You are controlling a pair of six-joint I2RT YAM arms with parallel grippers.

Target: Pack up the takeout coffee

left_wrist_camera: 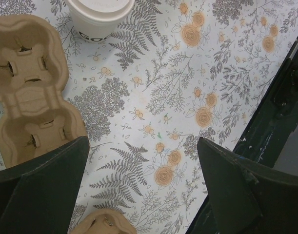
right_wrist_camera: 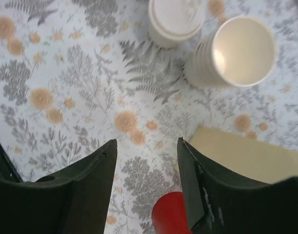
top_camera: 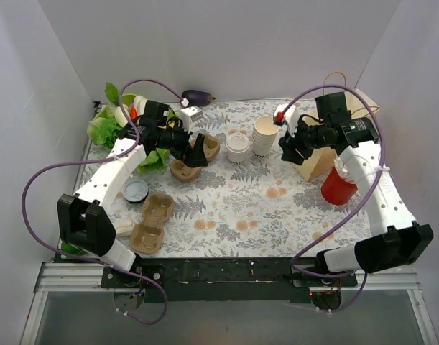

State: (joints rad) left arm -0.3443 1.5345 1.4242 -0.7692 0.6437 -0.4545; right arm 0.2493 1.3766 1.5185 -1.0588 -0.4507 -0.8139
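Observation:
The takeout coffee (top_camera: 238, 146) is a cream cup with a white lid, standing upright mid-table at the back. It shows at the top edge of the left wrist view (left_wrist_camera: 97, 17) and at the top of the right wrist view (right_wrist_camera: 175, 19). My left gripper (top_camera: 194, 147) hovers over a brown cardboard cup carrier (top_camera: 207, 146), just left of the coffee. Its jaws stand wide open above the floral cloth (left_wrist_camera: 144, 161), holding nothing. My right gripper (top_camera: 294, 147) hangs to the right of the coffee, open and empty (right_wrist_camera: 146, 142).
A stack of lidless cream cups (top_camera: 265, 134) stands right beside the coffee. A tan box (top_camera: 316, 164) and a red cup (top_camera: 338, 187) sit under the right arm. A second carrier (top_camera: 151, 223), a loose lid (top_camera: 136, 190), lettuce (top_camera: 104, 131) and an eggplant (top_camera: 197, 95) lie left and back.

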